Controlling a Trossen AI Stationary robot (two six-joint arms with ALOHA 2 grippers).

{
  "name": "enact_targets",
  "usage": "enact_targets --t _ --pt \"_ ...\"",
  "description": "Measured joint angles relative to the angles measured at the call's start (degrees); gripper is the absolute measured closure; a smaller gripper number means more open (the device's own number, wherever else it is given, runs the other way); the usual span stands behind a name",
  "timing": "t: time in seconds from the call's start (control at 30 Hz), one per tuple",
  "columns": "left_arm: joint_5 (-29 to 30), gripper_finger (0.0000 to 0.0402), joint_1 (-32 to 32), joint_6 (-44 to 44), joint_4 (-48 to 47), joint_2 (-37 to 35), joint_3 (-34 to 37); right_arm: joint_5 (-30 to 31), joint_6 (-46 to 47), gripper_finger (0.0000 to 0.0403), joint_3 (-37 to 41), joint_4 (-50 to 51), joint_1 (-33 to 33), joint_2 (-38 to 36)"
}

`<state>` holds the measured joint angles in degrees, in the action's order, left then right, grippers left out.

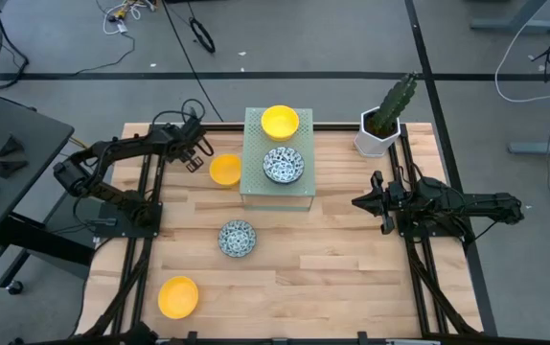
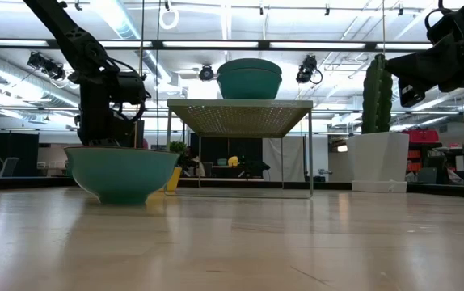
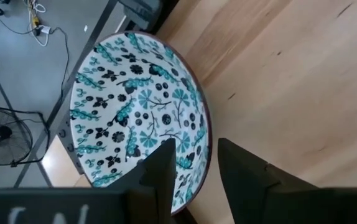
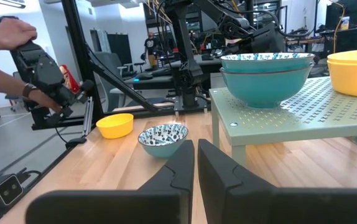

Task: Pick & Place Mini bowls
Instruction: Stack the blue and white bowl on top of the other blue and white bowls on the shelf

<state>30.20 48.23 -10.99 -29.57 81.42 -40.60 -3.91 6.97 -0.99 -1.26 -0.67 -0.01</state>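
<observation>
In the left wrist view my left gripper (image 3: 196, 144) is open. The rim of a white, blue-patterned mini bowl (image 3: 135, 106) runs between its fingers, one finger over the bowl's inside and one outside it. That bowl sits on the wood by the table's edge. In the high view the same gripper (image 1: 196, 158) stands at the far left, beside a yellow bowl (image 1: 224, 171), and no patterned bowl shows there. A patterned bowl (image 1: 238, 238) and a yellow bowl (image 1: 177, 297) also sit on the table. My right gripper (image 4: 195, 160) is shut and level at the right, pointing toward the rack.
A pale green perforated rack (image 1: 252, 192) at the table's far middle carries a yellow bowl (image 1: 280, 122) and stacked patterned bowls (image 4: 265, 71). A white cactus pot (image 1: 378, 134) stands at the far right. A person's hands (image 4: 10, 37) hold a device beyond the table.
</observation>
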Motion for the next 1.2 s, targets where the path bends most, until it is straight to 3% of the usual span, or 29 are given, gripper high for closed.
enact_targets --t 0.43,1.2 --pt "-3.1 0.028 1.1 -0.3 0.8 0.6 0.0 0.0 0.0 0.0376 0.0 0.0 0.0 0.0" --pt "-1.7 0.0376 1.0 -0.2 0.2 2.6 0.0 0.0 0.0 0.0376 0.0 0.0 0.0 0.0"
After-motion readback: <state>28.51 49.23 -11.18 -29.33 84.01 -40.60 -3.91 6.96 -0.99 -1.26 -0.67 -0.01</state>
